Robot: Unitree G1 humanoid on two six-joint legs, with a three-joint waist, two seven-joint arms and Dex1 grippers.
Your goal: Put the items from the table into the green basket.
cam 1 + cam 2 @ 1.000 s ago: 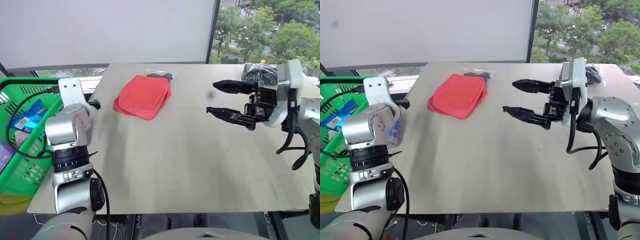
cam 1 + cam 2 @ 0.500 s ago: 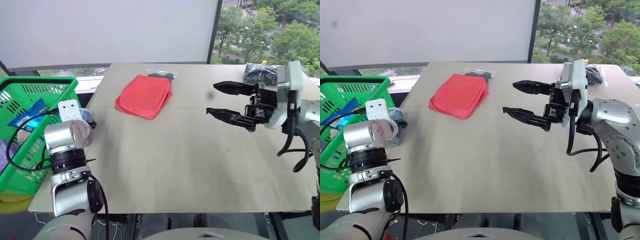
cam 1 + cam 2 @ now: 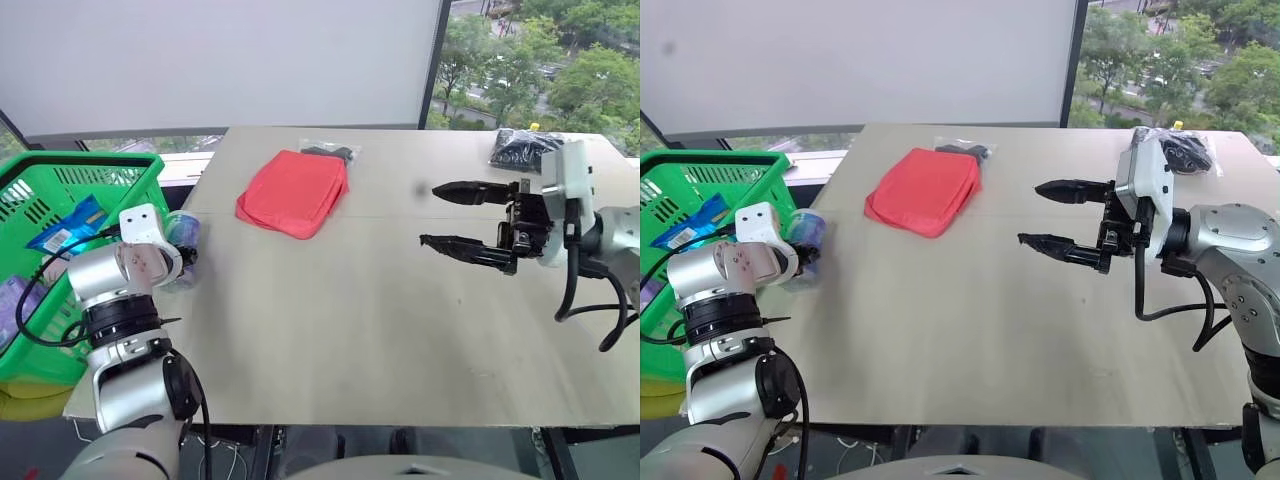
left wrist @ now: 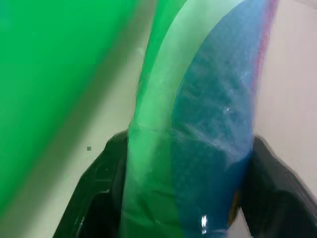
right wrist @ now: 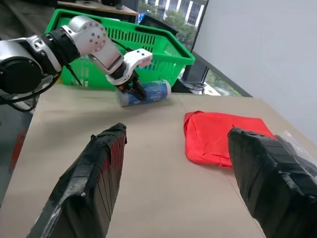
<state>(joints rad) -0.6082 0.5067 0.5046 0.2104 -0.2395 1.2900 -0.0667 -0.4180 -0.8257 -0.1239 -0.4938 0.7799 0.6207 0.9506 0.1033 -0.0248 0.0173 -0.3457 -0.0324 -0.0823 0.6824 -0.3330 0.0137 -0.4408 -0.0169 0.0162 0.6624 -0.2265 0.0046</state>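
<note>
At the left edge of the table, the step in hand is the pickup of the cylinder can. Just beside that edge stands the green basket, with a blue packet and a purple thing already lying inside it; across the tabletop, well apart from the can, the red pouch lies flat near the far side, one clear bag of black stuff touching its far edge and the other clear bag at the far right corner; the can lies on its side near the basket. Left gripper sits over the can with a finger on either side, as the left wrist view shows; the jaws look narrowed about it, though whether they truly grip I cannot tell. Right gripper hangs above the middle of the table, jaws wide and holding nothing. By my reading, the next move calls for a firm squeeze on the can, a lift clear of the basket's rim, then a release inside; a round can may roll or slip if pinched off-centre.
</note>
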